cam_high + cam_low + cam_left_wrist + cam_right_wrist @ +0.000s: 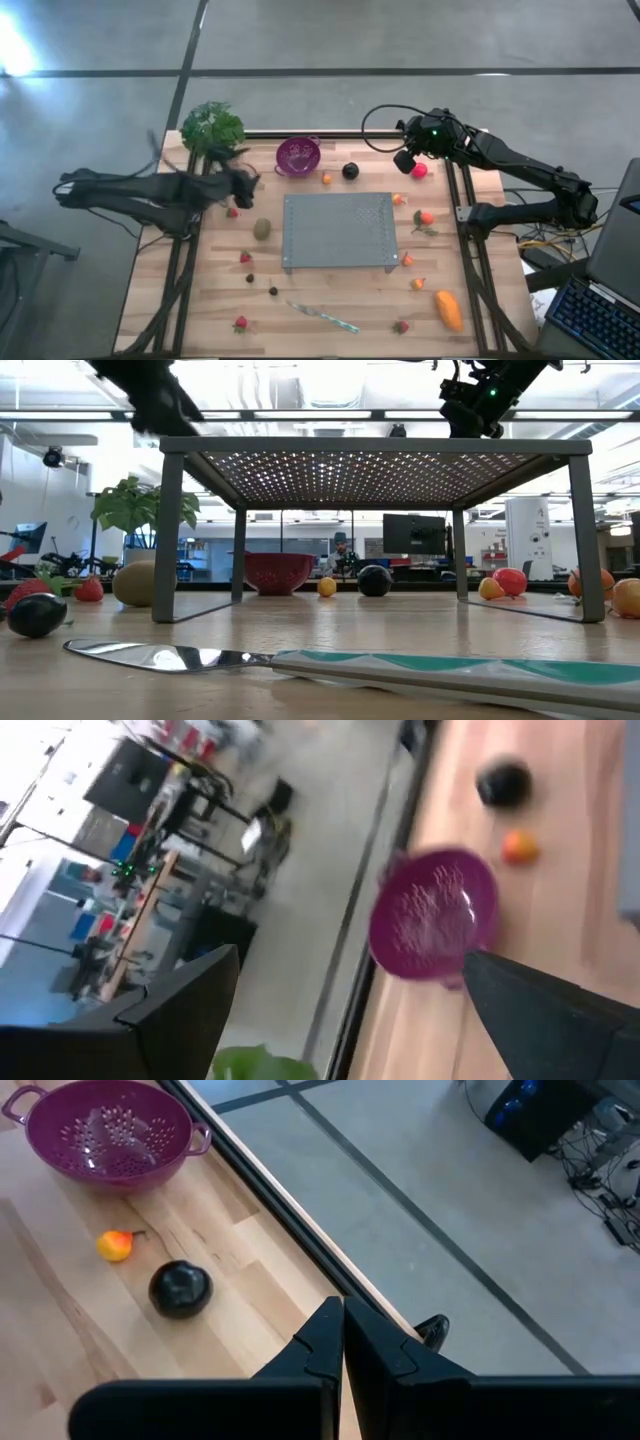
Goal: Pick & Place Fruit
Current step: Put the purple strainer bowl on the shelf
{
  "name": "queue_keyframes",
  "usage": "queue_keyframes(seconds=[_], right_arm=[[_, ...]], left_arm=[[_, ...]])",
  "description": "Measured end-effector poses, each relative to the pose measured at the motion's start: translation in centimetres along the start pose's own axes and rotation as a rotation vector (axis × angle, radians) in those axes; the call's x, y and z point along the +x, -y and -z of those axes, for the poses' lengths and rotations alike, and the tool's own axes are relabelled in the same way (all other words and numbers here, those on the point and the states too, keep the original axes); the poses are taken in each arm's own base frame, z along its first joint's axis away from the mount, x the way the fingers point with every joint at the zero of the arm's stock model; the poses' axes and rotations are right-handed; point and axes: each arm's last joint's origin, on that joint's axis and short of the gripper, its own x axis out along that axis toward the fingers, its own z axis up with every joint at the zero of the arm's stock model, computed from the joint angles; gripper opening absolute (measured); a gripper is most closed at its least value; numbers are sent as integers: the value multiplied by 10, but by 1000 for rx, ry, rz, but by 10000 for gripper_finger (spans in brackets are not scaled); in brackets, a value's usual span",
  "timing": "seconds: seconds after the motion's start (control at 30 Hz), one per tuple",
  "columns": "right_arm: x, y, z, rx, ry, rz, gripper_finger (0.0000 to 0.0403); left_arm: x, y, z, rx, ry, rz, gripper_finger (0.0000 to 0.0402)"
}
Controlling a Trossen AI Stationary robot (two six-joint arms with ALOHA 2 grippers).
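Note:
Small toy fruits lie scattered on the wooden table: a dark plum (pixel 350 171) (pixel 180 1289), a tiny orange piece (pixel 327 179) (pixel 115 1244), a pink-red ball (pixel 419 171), an olive kiwi (pixel 262 229), strawberries (pixel 245 258) and a larger oblong orange fruit (pixel 449 310). My left gripper (pixel 244 184) (pixel 340 1020) hovers open above the table's far left part, near the purple colander (pixel 298 155) (pixel 435 915), with nothing between its fingers. My right gripper (pixel 408 160) (pixel 343 1330) is shut and empty, held above the far right part beside the pink-red ball.
A grey perforated rack (pixel 338 230) stands on legs at the table's middle. A slim knife (pixel 322 317) lies near the front edge. A leafy plant (pixel 212 125) sits at the far left corner. More small fruits lie around the rack's right side (pixel 426 217).

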Motion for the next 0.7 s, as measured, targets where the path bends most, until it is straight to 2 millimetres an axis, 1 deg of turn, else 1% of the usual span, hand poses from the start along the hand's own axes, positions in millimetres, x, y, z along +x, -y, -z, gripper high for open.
queue_keyframes(seconds=[0.13,0.27,0.4,0.53,0.7], right_arm=[[0,0,0,-3,0,0,8],[0,0,0,-2,0,0,8],[0,0,0,-2,-2,0,8],[0,0,0,1,-2,0,8],[0,0,0,1,-2,0,8]], left_arm=[[12,10,-1,95,-59,-24,389],[29,22,7,219,-153,-29,389],[40,23,14,277,-195,-42,389],[51,30,26,324,-192,31,389],[61,38,37,366,-167,67,389]])
